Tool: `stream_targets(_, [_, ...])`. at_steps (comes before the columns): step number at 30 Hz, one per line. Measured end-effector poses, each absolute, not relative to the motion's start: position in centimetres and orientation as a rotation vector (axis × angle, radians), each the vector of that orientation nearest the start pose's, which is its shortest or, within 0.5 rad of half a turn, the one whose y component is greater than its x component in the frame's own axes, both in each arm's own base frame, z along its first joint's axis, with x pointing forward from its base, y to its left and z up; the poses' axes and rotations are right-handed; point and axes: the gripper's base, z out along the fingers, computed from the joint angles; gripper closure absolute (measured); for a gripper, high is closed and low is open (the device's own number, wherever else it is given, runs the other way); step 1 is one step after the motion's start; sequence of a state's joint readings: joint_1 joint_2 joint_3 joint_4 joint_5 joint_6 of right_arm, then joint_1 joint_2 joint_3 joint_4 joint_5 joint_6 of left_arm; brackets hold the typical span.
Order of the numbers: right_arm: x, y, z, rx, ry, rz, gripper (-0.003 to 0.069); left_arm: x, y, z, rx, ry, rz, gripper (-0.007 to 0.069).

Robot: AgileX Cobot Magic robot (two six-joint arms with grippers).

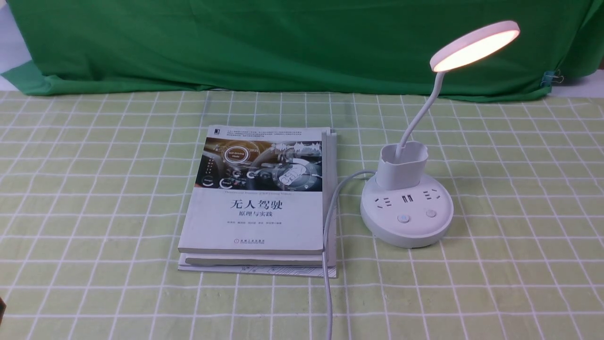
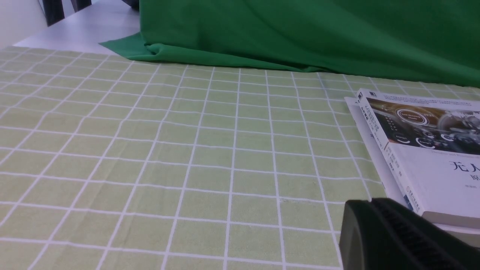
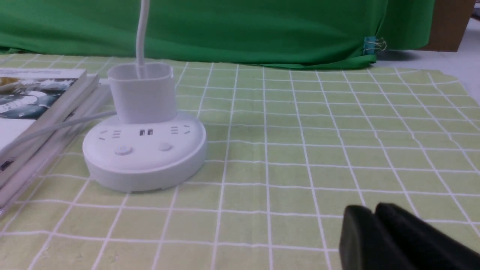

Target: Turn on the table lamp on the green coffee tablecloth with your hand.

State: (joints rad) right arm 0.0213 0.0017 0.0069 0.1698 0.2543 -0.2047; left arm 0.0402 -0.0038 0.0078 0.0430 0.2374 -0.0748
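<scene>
The white table lamp (image 1: 406, 208) stands on the pale green checked tablecloth (image 1: 519, 212), right of centre. Its disc head (image 1: 474, 46) glows warm. Its round base carries sockets and two buttons (image 1: 403, 218). The base also shows in the right wrist view (image 3: 144, 152), its head out of frame. My right gripper (image 3: 373, 213) is slightly open and empty, low over the cloth, well off to the side of the base. My left gripper (image 2: 371, 202) is shut and empty, well short of the books. Neither gripper shows in the front view.
A stack of books (image 1: 259, 198) lies left of the lamp, also in the left wrist view (image 2: 423, 150). The lamp's white cord (image 1: 328, 245) runs along the books' right edge to the front. A dark green backdrop cloth (image 1: 283, 42) hangs at the back.
</scene>
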Motion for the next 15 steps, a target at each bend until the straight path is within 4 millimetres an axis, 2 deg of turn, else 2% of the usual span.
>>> stream_targets(15, [5.54, 0.50, 18.81, -0.085, 1.740, 0.023, 0.0536, 5.53, 0.32, 18.92, -0.071, 1.723, 0.014, 0.0622])
